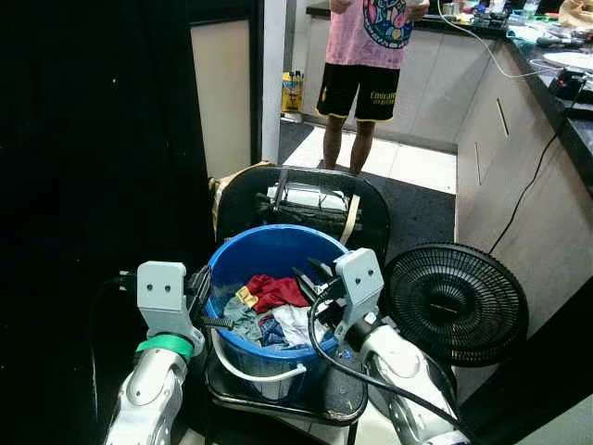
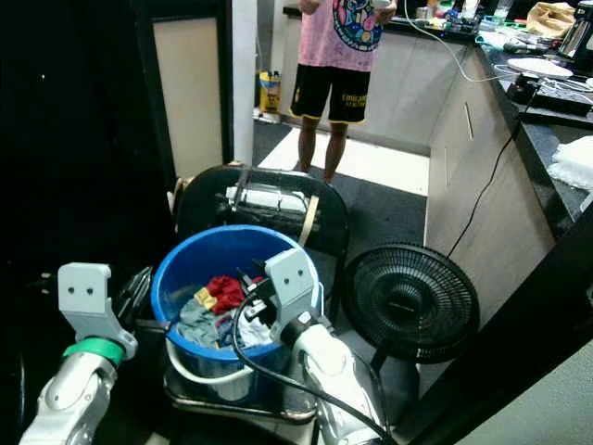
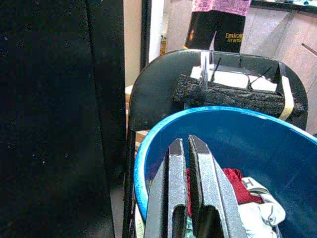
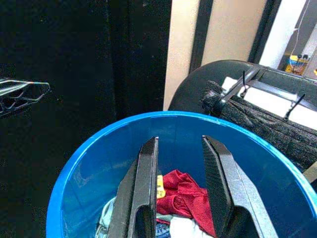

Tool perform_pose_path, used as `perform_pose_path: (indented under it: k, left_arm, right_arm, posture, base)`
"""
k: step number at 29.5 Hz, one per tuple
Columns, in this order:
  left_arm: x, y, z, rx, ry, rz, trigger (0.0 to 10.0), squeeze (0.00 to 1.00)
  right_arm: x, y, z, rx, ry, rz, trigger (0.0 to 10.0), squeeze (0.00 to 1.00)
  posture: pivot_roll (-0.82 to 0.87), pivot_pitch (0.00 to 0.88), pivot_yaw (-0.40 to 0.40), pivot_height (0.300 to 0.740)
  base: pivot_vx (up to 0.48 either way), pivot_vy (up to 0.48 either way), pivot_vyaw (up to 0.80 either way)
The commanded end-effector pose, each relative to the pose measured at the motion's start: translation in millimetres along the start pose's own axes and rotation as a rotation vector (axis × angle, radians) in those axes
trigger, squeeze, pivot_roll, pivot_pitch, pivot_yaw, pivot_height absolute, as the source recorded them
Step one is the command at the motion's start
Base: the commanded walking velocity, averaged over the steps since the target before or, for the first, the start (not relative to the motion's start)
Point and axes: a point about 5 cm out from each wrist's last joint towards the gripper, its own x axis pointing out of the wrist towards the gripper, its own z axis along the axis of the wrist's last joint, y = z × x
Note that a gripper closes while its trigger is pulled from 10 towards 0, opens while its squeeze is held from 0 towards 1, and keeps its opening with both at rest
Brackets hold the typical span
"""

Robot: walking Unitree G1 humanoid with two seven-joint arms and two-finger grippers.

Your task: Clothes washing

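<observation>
Bucket: a round blue plastic bucket (image 1: pixel 269 269) with a white wire handle hanging at its front stands on the seat of a black chair (image 1: pixel 366 209), filling most of the seat.
Laundry: a crumpled red cloth (image 1: pixel 275 290) lies on top near the middle, with grey, white and a bit of yellow fabric around it; the heap sits low in the bucket.
Left hand: the left hand (image 3: pixel 189 163) is at the bucket's left rim, its two black fingers pressed together, tips pointing inward over the clothes.
Right hand: the right hand (image 4: pixel 181 168) hangs above the bucket's right side, fingers spread apart with the red cloth showing in the gap below, holding nothing.
Step in hand: it looks like the reach into the bucket for a garment (my reading, not a thing seen).
Next move: the right hand would need to go down onto the red cloth and pinch it, keeping off the rim; loose folds may drag neighbours along.
Around: a black round-grille floor fan (image 1: pixel 454 301) stands on the floor just right of the chair; a person in a pink shirt and black shorts (image 1: pixel 357 88) stands beyond.
Writing: yellow lettering on the shorts starts "Emira"; the rest is too small.
</observation>
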Motion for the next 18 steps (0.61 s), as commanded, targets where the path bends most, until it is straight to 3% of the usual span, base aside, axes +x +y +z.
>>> perform_pose_path:
  k: [1,3,9,10,13,14,18]
  left_arm:
    - [-1.8,-0.9,-5.6,-0.005,0.022,-0.010,10.0,0.00]
    - [-1.2,-0.7,-5.5,-0.006,0.022,-0.007,10.0,0.00]
    - [0.9,0.7,-4.5,-0.006,0.023,-0.005,10.0,0.00]
    - [1.4,0.6,-4.3,-0.006,0.023,-0.005,10.0,0.00]
    - [1.6,0.5,-4.1,-0.006,0.024,-0.005,10.0,0.00]
    - [2.9,0.2,-4.5,-0.005,0.024,-0.003,10.0,0.00]
    - [7.8,0.5,-3.5,0.002,0.021,-0.002,10.0,0.00]
  right_arm:
    - [-3.5,-3.5,-7.1,0.015,0.032,-0.021,10.0,0.00]
    - [-1.8,-7.1,-9.9,0.070,0.057,-0.064,10.0,0.00]
    - [-0.7,-14.2,-14.2,0.074,0.084,-0.118,10.0,0.00]
    - [-1.6,-15.7,-15.3,0.111,0.079,-0.129,10.0,0.76]
    - [-2.2,-16.7,-16.0,0.138,0.074,-0.136,10.0,0.76]
    - [-2.8,-19.6,-20.5,0.166,0.093,-0.153,10.0,1.00]
    - [1.3,-27.8,-27.9,0.202,0.131,-0.192,10.0,1.00]
  posture:
    - [-0.01,0.016,0.008,0.740]
    - [0.00,0.019,0.006,0.740]
    - [0.00,0.028,0.007,0.740]
    - [0.00,0.033,0.000,0.740]
    - [0.00,0.033,0.000,0.740]
    - [0.00,0.046,-0.009,0.740]
    - [-0.01,0.071,0.000,0.740]
  base:
    - [0.000,0.000,0.00]
    - [0.000,0.000,0.00]
    - [0.000,0.000,0.00]
    - [0.000,0.000,0.00]
    - [0.000,0.000,0.00]
    - [0.000,0.000,0.00]
    - [0.000,0.000,0.00]
